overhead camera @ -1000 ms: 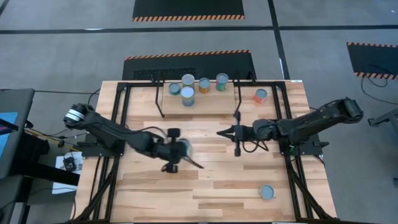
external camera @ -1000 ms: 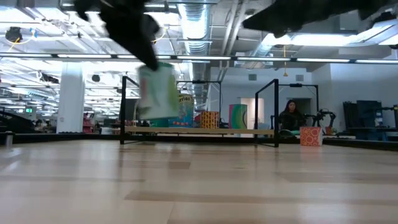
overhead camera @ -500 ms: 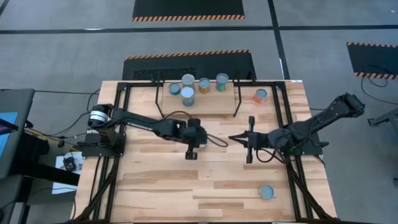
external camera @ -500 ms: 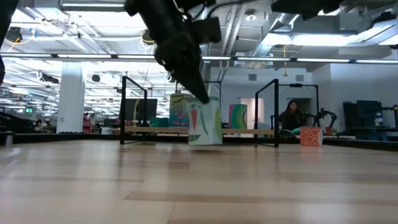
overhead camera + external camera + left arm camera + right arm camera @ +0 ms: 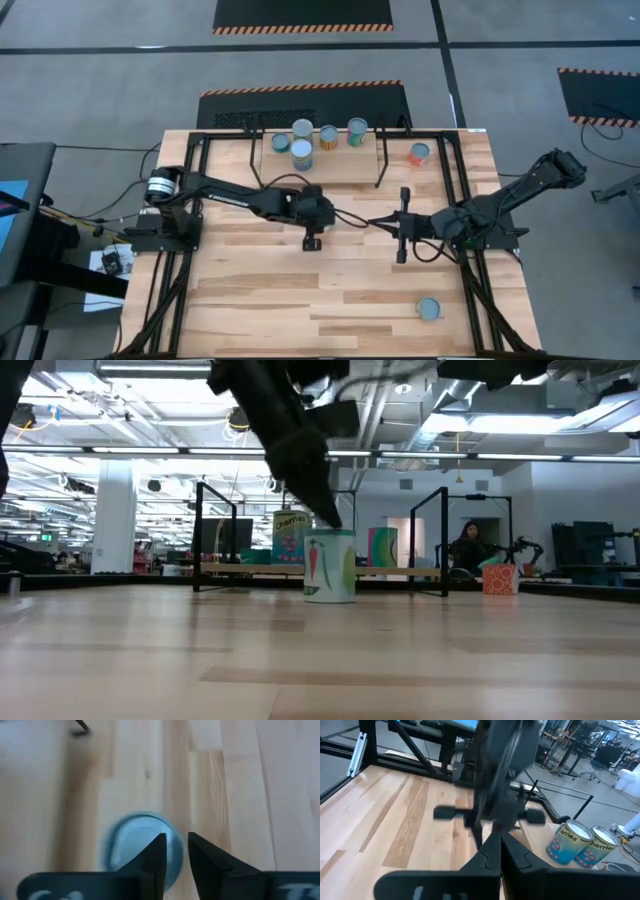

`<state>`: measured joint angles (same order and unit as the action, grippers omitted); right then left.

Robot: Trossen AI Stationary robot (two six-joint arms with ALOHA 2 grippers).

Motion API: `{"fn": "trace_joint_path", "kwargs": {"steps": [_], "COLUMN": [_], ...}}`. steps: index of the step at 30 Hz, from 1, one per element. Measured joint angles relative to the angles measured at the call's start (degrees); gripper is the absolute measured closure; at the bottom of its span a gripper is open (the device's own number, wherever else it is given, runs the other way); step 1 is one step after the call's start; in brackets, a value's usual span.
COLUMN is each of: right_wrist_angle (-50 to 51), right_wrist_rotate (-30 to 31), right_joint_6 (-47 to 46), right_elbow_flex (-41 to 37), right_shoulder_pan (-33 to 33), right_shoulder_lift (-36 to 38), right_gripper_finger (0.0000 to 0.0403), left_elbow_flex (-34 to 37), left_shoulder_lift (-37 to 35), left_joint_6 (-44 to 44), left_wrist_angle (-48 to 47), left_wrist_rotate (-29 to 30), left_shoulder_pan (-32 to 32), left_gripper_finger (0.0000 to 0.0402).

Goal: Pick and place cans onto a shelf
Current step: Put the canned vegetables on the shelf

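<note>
A green-labelled can (image 5: pixel 330 566) stands upright on its base on the table's middle; the high view hides it under my left gripper (image 5: pixel 328 210). In the left wrist view its silvery-blue top (image 5: pixel 131 851) lies under my left gripper (image 5: pixel 176 851), whose fingers show a narrow gap. My right gripper (image 5: pixel 372 222) hovers just to the right, shut and with nothing in it (image 5: pixel 495 851). Several cans (image 5: pixel 303 130) stand on the shelf (image 5: pixel 340 166) at the far edge. My left gripper's fingers stand astride the can's top rim (image 5: pixel 179 845), one finger (image 5: pixel 156 851) over the lid and one outside the wall. They slant down from the table's left. Whether either finger touches the rim I cannot tell.
An orange can (image 5: pixel 419 153) lies on the table right of the shelf, inside the black frame posts (image 5: pixel 380 160). One more can (image 5: pixel 430 309) stands near the front right corner. Bare wood stretches across the table's near half (image 5: pixel 300 300).
My left gripper has carried the can toward the table's right and far side and down. Half a second ago the can hung tilted just above the wood; now it stands upright on the table. My right gripper has drawn back toward the table's right edge.
</note>
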<state>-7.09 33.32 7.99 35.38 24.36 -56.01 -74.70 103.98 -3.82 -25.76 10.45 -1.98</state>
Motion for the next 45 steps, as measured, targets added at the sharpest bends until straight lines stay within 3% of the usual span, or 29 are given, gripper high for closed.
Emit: {"fn": "trace_joint_path", "kwargs": {"steps": [9,14,17,22,28,36,45], "right_wrist_angle": [-0.10,0.00,-0.58,-4.23,-12.27,-10.00,7.47], "right_wrist_rotate": [-0.04,-0.07,-0.11,-1.20,-4.27,-13.96,-14.06], "right_joint_6": [0.00,-0.02,-0.08,-0.52,-0.50,-4.10,-6.86], "right_elbow_flex": [0.00,0.00,0.00,0.02,0.31,8.31,22.44], "right_shoulder_pan": [0.00,0.00,-0.02,-1.34,-4.89,-10.29,-12.74], "right_shoulder_lift": [0.00,0.00,-0.24,-2.88,-9.62,-19.25,-31.62], "right_gripper_finger": [0.0390,0.0390,0.0390,0.0390,0.0390,0.0388,0.0329], "left_elbow_flex": [-0.09,5.19,11.71,28.45,47.34,59.98,64.45], "left_shoulder_lift": [-16.30,-26.99,-35.07,-48.33,-61.05,-68.96,-71.65], "left_joint_6": [-1.71,-3.99,-3.02,-1.11,0.68,-1.37,-1.28], "left_wrist_angle": [-2.81,-2.46,-1.36,11.36,28.45,41.61,47.25], "left_wrist_rotate": [0.38,0.48,0.52,0.90,-2.84,-10.60,-11.47], "left_shoulder_pan": [-0.34,-3.60,-6.55,-10.33,-10.73,-10.71,-9.33], "left_gripper_finger": [0.0294,0.0318,0.0348,0.0393,0.0398,0.0400,0.0400]}}
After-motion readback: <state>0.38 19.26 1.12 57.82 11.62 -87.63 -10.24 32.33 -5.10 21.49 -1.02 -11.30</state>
